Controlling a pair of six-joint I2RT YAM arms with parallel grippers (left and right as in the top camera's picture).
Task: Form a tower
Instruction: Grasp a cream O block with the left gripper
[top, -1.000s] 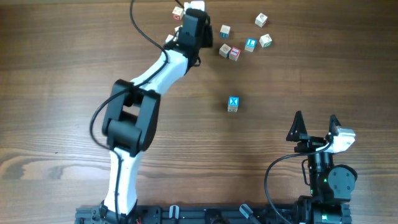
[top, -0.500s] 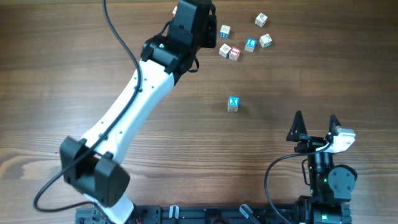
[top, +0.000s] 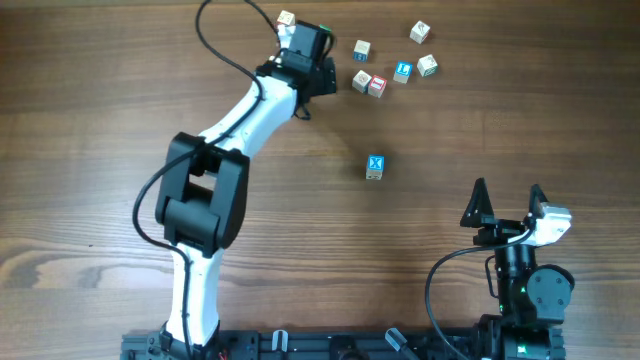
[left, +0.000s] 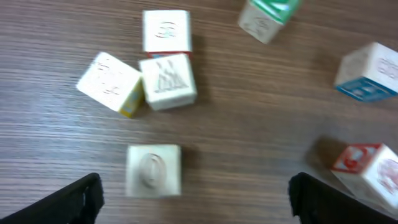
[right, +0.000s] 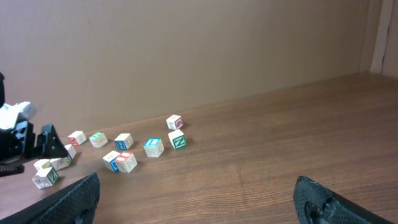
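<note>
The tower (top: 374, 167) is a short narrow stack with a blue-printed cube on top, standing alone mid-table. My left gripper (top: 312, 60) hangs over a cluster of loose cubes at the far side. In the left wrist view it (left: 196, 202) is open, and a pale cube (left: 153, 170) lies on the wood between and just ahead of the black fingers (left: 78, 199), untouched. My right gripper (top: 508, 190) rests open near the front right, empty (right: 199, 205). The tower is out of both wrist views.
Loose cubes lie scattered at the far side: a red-edged one (top: 377, 85), a blue one (top: 402, 71), a green one (top: 427, 66), and one (top: 286, 18) by the left wrist. More lie under the left gripper (left: 166, 81). A brown wall (right: 186, 50) backs the table.
The left gripper's jaws have spread from nearly shut to wide open, and the left arm has shifted over the far cubes. The right arm and the tower have not moved.
</note>
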